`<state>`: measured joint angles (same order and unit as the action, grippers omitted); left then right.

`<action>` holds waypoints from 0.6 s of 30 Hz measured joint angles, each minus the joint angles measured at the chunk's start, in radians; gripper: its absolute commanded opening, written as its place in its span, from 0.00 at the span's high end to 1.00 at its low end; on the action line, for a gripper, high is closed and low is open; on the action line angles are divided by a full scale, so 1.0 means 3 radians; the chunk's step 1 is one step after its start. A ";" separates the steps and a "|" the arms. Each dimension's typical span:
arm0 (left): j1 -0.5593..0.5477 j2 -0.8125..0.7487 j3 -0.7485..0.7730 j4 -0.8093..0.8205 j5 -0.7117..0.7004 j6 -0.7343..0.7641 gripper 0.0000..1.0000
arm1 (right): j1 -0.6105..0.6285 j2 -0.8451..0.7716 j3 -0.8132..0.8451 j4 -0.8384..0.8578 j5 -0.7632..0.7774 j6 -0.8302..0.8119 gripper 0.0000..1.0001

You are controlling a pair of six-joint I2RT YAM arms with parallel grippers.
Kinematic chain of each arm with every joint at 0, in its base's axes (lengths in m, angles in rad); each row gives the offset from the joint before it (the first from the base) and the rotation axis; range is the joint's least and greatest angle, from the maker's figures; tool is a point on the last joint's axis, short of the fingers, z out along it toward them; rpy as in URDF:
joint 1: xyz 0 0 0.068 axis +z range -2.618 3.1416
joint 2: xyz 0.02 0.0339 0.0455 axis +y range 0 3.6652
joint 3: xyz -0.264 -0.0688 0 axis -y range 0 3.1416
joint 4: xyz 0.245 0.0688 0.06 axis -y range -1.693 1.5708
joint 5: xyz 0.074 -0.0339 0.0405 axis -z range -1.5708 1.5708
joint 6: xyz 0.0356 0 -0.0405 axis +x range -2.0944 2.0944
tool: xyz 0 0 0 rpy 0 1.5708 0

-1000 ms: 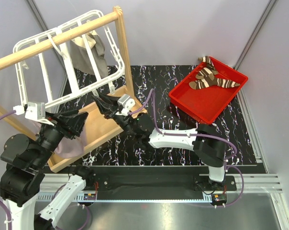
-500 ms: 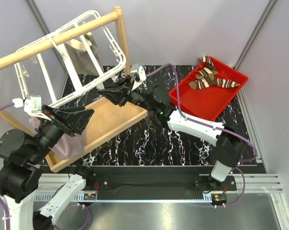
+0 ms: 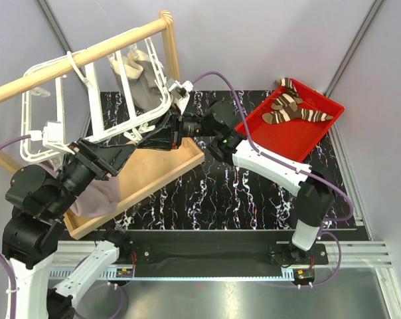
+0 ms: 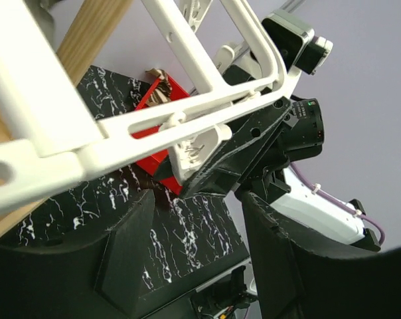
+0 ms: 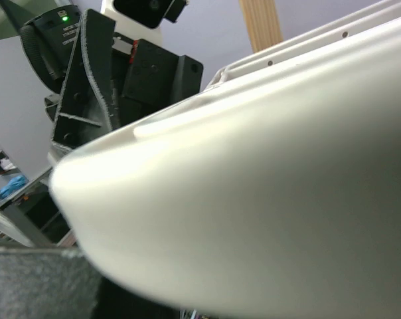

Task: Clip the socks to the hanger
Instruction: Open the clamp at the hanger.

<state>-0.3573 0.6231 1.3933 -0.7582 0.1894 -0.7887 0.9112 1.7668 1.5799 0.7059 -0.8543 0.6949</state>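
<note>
My left gripper (image 4: 197, 199) is open, its two matte black fingers spread wide with nothing between them, just below the hanger (image 3: 97, 100) at about 9 o'clock on the table (image 3: 220, 193). My right gripper (image 3: 137, 136) reaches across toward 10 o'clock and is clamped on the hanger's lower rim, right at a small white clip (image 4: 195, 149) with a metal spring. In the right wrist view smooth white plastic fills the frame, blurred.

The hanger is glossy white plastic, a rectangular grid with rounded corners and thin bars. Its hook is over the round wooden rail (image 3: 81, 53). The frame is tilted, long axis running about 8 to 2 o'clock.

A limp grey-beige cloth (image 3: 137, 80) hangs at the hanger's 2 o'clock end. A pinkish cloth (image 3: 94, 196) lies crumpled on the flat wooden base (image 3: 154, 169) under my left arm.

The socks (image 3: 297, 109) are in the red plastic tray (image 3: 287, 143) at 2 o'clock, well apart from the hanger. They are soft knit, dark brown with cream wavy stripes. One lies along 9–3 o'clock, the other angles toward 12. The table is black with white marble veins.
</note>
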 measured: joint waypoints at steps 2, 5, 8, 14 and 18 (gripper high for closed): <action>0.0000 0.0003 0.0020 -0.0046 -0.0081 -0.0048 0.40 | -0.0032 0.0052 0.0055 0.0051 -0.0107 0.0137 1.00; 0.0000 0.0003 0.0047 -0.0062 -0.0220 -0.0122 0.40 | -0.0043 0.0067 0.0069 0.0097 -0.0184 0.0234 1.00; 0.0000 -0.0001 0.0036 -0.0036 -0.0337 -0.0238 0.40 | -0.0045 0.0067 0.0069 0.0086 -0.0186 0.0233 1.00; 0.0000 0.0018 -0.0048 0.0065 -0.0463 -0.0412 0.41 | -0.0050 0.0067 0.0078 -0.0083 -0.0137 0.0098 1.00; -0.0001 0.0037 -0.0090 0.0099 -0.0534 -0.0454 0.43 | -0.0050 0.0067 0.0109 -0.0203 -0.0083 0.0032 1.00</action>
<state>-0.3576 0.6342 1.3663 -0.7284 0.0292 -0.9249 0.8963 1.7870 1.6127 0.6449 -0.8791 0.7044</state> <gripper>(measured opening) 0.586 0.261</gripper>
